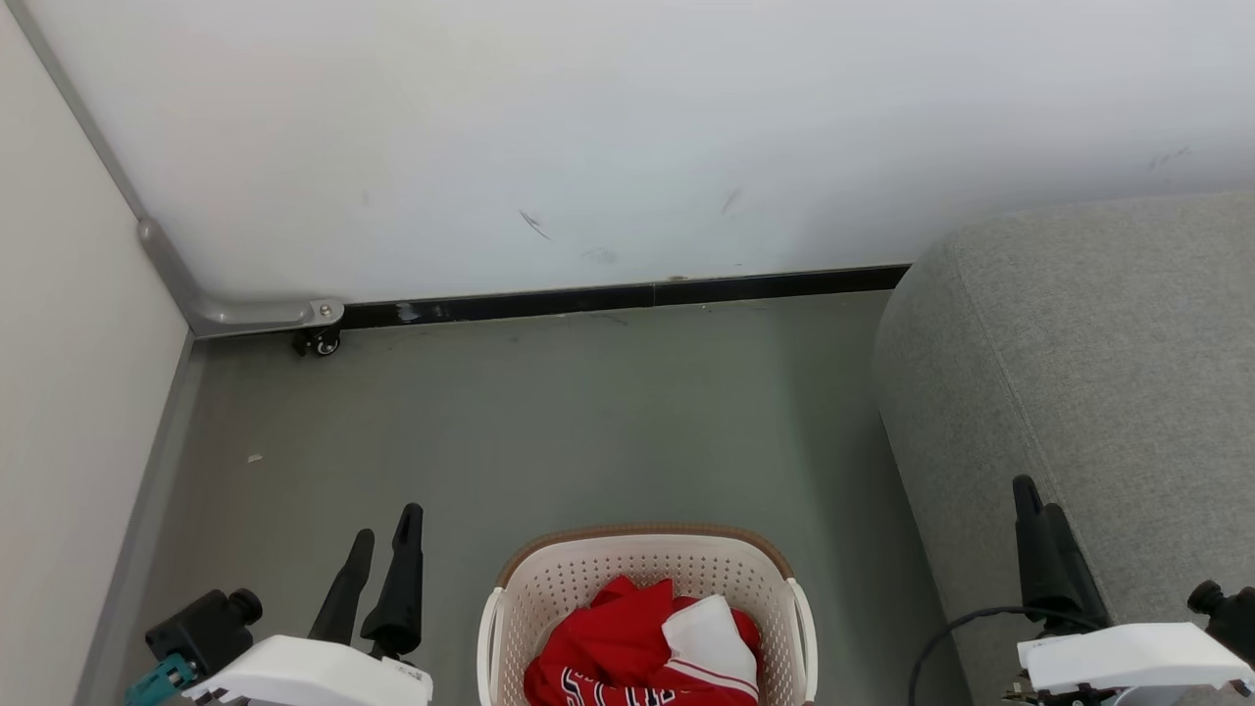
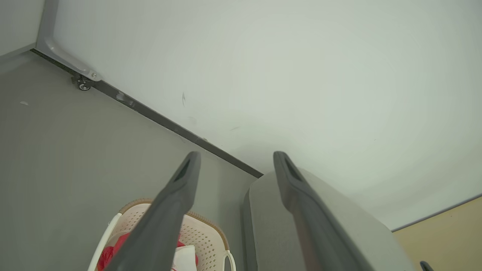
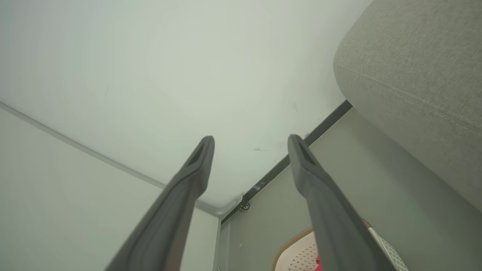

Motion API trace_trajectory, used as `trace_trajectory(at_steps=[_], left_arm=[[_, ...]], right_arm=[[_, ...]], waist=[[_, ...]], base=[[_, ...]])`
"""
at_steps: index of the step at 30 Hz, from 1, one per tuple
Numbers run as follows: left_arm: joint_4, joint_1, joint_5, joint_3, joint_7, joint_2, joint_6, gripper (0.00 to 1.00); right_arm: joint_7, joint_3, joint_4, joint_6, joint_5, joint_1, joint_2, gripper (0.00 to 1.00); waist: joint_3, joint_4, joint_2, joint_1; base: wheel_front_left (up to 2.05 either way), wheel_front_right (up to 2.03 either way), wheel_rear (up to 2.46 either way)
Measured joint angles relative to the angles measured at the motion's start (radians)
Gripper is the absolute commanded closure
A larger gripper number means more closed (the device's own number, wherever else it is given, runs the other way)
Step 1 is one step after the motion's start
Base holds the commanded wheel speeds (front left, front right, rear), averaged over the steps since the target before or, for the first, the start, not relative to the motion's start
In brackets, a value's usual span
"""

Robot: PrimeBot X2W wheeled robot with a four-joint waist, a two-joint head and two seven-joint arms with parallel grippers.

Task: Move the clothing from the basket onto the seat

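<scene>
The cream basket with a brown rim stands on the floor at the bottom middle of the head view. Red clothing with a white panel lies bunched inside it. The light-grey seat fills the right side. My left gripper hangs open left of the basket, its fingers empty. Open as well, my right gripper hovers over the seat's left edge. In the left wrist view the open gripper looks past the basket, the clothing and the seat. The right wrist view shows the open gripper, the basket's rim and the seat.
A white wall with a dark skirting strip closes the back. A pale partition on a small castor bounds the left side. Grey floor lies between the basket, wall and seat.
</scene>
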State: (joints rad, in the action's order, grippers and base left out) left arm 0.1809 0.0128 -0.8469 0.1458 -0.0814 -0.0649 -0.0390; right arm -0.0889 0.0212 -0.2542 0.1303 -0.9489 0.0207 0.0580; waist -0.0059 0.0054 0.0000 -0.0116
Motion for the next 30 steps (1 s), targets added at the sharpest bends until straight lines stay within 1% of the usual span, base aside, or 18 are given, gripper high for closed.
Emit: trace_trajectory(at_steps=[3, 5, 11, 15, 20, 27, 28, 30], left_arm=[[-0.002, 0.0, 0.029, 0.008, -0.003, -0.005, 0.005, 0.0], [-0.003, 0.0, 0.078, 0.019, -0.01, -0.015, 0.015, 0.0], [-0.005, 0.0, 0.222, 0.053, -0.034, -0.035, 0.057, 0.0], [-0.004, 0.0, 0.314, 0.073, -0.046, -0.053, 0.088, 0.0], [-0.002, 0.0, 0.41, 0.104, -0.066, -0.054, 0.12, 0.0], [0.004, 0.0, 0.523, 0.128, -0.092, -0.055, 0.166, 0.0], [0.011, 0.0, 0.553, 0.135, -0.097, -0.054, 0.173, 0.0], [0.014, 0.0, 0.58, 0.141, -0.106, -0.053, 0.186, 0.0]], right_arm=[[-0.001, -0.002, 0.0, 0.0, 0.021, 0.0, 0.0, 0.0], [-0.01, -0.003, 0.0, 0.0, 0.058, 0.0, 0.0, 0.0], [-0.03, -0.005, -0.001, 0.0, 0.174, 0.001, -0.001, 0.0], [-0.037, -0.005, -0.003, 0.0, 0.251, 0.001, -0.002, 0.0], [-0.045, -0.005, -0.004, 0.0, 0.344, 0.001, -0.006, 0.0], [-0.051, -0.004, -0.007, 0.0, 0.489, 0.002, -0.007, 0.0], [-0.052, -0.002, -0.009, 0.0, 0.527, 0.003, -0.008, 0.0], [-0.057, -0.002, -0.01, 0.0, 0.557, 0.003, -0.009, 0.0]], waist=[[0.001, 0.0, 0.0, 0.0009], [0.002, 0.0, 0.0, 0.0027], [0.005, 0.001, 0.0, 0.0074], [0.007, 0.001, 0.0, 0.0092], [0.009, 0.002, 0.0, 0.0102], [0.01, 0.002, 0.0, 0.0105], [0.01, 0.003, 0.0, 0.0105], [0.009, 0.003, 0.0, 0.0106]], base=[[0.0, 0.0, 0.0], [0.0, 0.0, 0.0], [0.0, 0.0, 0.0], [0.0, 0.0, 0.0], [0.0, 0.0, 0.0], [0.0, 0.0, 0.0], [0.0, 0.0, 0.0], [0.0, 0.0, 0.0]])
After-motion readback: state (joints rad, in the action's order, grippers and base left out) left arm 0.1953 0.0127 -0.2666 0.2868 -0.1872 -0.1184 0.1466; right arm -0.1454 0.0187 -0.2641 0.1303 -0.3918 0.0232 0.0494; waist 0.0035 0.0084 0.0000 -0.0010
